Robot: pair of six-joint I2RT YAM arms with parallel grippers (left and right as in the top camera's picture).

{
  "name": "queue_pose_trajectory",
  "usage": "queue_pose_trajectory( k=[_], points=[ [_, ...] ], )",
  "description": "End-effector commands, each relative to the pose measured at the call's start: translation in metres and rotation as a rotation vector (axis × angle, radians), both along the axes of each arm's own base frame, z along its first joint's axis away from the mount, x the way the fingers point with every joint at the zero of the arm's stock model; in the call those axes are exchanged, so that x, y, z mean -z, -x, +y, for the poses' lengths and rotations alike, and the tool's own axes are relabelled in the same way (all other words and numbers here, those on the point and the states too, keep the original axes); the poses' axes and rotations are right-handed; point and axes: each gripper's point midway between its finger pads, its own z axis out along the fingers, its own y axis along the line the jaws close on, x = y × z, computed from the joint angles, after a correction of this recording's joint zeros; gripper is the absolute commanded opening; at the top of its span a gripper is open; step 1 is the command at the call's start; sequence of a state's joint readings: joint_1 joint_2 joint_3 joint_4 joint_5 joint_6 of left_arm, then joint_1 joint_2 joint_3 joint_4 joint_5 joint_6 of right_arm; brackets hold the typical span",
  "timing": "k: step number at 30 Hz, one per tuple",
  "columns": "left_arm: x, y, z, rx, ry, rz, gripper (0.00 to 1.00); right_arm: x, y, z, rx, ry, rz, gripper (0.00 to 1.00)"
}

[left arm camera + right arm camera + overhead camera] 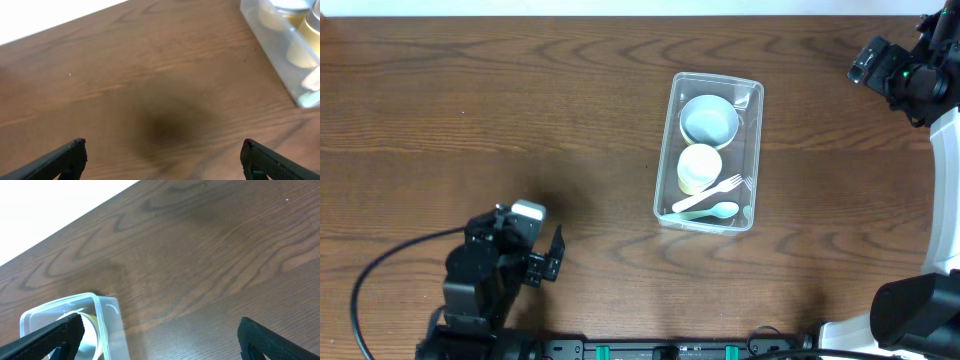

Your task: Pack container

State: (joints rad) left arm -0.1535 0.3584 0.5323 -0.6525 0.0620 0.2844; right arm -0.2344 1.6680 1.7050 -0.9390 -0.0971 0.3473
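The clear plastic container (752,150) sits on the wooden table right of centre. Inside it are a pale grey-blue bowl (709,119), a pale yellow cup (700,167), a white fork (710,194) and a light green spoon (712,212). The container also shows at the upper right of the left wrist view (270,55) and at the lower left of the right wrist view (107,317). My left gripper (162,152) is open and empty over bare wood at the front left (548,257). My right gripper (160,330) is open and empty, raised at the far right.
The right arm's body (910,75) hangs over the table's back right corner. The left arm's base and cable (470,290) sit at the front left. The table's far edge meets a white background.
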Motion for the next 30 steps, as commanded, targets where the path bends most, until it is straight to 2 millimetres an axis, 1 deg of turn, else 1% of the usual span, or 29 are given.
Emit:
queue_pose_trajectory(
  k=[1,12,16,22,30],
  points=[
    [0.016,0.005,0.001,-0.016,0.032,-0.002,0.98,0.000,0.001,-0.004,0.007,0.005,0.000,0.99],
    [0.068,0.014,0.002,-0.044,0.069,0.036,0.98,0.000,0.001,-0.005,0.008,0.006,0.000,0.99],
    [0.080,0.016,0.002,-0.044,0.066,0.051,0.98,0.000,0.001,-0.005,0.008,0.006,0.000,0.99],
    [0.088,0.016,0.002,-0.044,0.066,0.051,0.98,0.000,0.001,-0.004,0.007,0.005,0.000,0.99],
    [0.076,0.016,0.002,-0.042,0.077,-0.016,0.98,0.000,0.001,-0.004,0.007,0.005,0.000,0.99]
  ],
)
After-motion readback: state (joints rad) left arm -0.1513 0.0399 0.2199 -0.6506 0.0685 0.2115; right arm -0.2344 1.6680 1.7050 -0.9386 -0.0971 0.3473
